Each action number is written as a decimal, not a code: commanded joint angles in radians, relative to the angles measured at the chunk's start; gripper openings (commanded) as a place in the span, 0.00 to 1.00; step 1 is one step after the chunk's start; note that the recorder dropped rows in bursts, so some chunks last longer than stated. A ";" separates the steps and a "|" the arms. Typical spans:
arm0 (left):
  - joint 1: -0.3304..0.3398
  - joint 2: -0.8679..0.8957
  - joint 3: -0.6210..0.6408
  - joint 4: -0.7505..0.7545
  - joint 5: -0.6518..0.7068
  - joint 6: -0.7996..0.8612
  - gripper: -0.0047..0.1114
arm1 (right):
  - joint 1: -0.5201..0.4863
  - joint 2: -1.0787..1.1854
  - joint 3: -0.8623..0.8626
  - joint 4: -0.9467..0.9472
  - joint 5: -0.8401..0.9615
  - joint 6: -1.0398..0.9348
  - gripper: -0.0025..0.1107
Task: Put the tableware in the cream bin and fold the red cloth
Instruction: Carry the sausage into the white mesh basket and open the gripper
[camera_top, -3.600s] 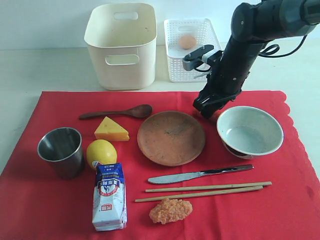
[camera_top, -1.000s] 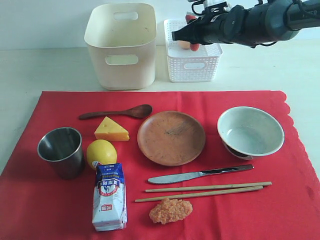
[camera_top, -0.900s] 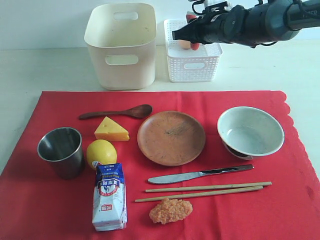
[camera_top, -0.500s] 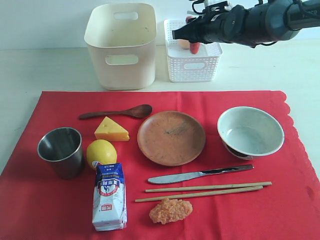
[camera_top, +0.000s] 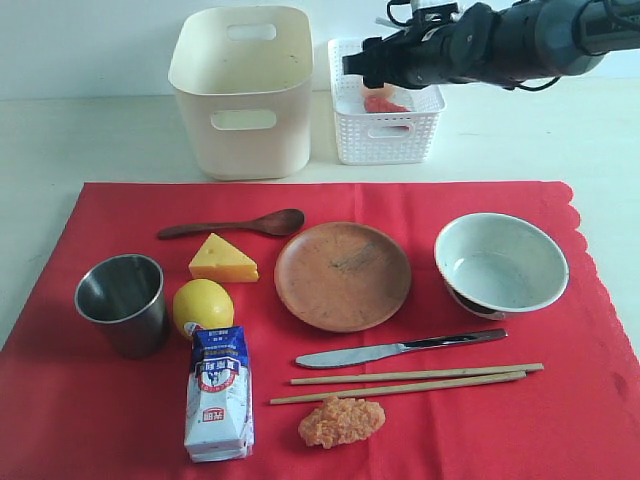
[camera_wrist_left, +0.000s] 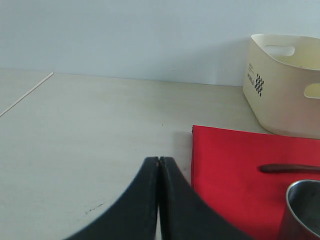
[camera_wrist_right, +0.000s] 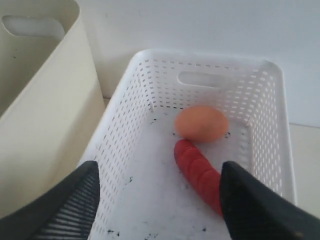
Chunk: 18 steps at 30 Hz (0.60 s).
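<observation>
Hovering above the white basket (camera_top: 388, 150), the right claw (camera_wrist_right: 159, 171) has its jaws spread wide and grips nothing. Below it, a red food piece (camera_wrist_right: 197, 175) and an egg (camera_wrist_right: 201, 123) lie on the basket floor. The left claw (camera_wrist_left: 159, 161) is pressed closed and empty, well above the bare desk (camera_wrist_left: 75, 150) just off the cloth's left edge.

None of the tableware is in the cream bin (camera_top: 245, 130) yet. The cup (camera_top: 122, 300), spoon (camera_top: 235, 227), plate (camera_top: 342, 275), bowl (camera_top: 500, 222), knife (camera_top: 400, 349) and chopsticks (camera_top: 410, 380) all sit on the red cloth (camera_top: 90, 430), which lies flat and unfolded.

Several things could go wrong from here:
- The basket and bin stand close together, so a low swing of the right arm back to the cloth might clip either rim and shove it.
- The knife and chopsticks lie flat and thin. A claw pressing down for them would likely pinch the fabric too and drag the whole spread.
- The cup is touching or nearly touching the lemon (camera_top: 203, 305), with the milk carton (camera_top: 218, 390) just beside it. A careless grab there could topple the carton or roll the lemon.
- Folding with food on the cloth would scatter it.
</observation>
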 joint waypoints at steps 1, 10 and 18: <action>-0.005 -0.005 0.001 -0.005 0.001 -0.001 0.06 | -0.002 -0.073 -0.007 -0.010 0.076 0.006 0.56; -0.005 -0.005 0.001 -0.005 0.001 -0.001 0.06 | -0.002 -0.205 -0.007 -0.012 0.252 -0.006 0.45; -0.005 -0.005 0.001 -0.005 0.001 -0.001 0.06 | -0.002 -0.275 -0.005 -0.011 0.484 -0.052 0.26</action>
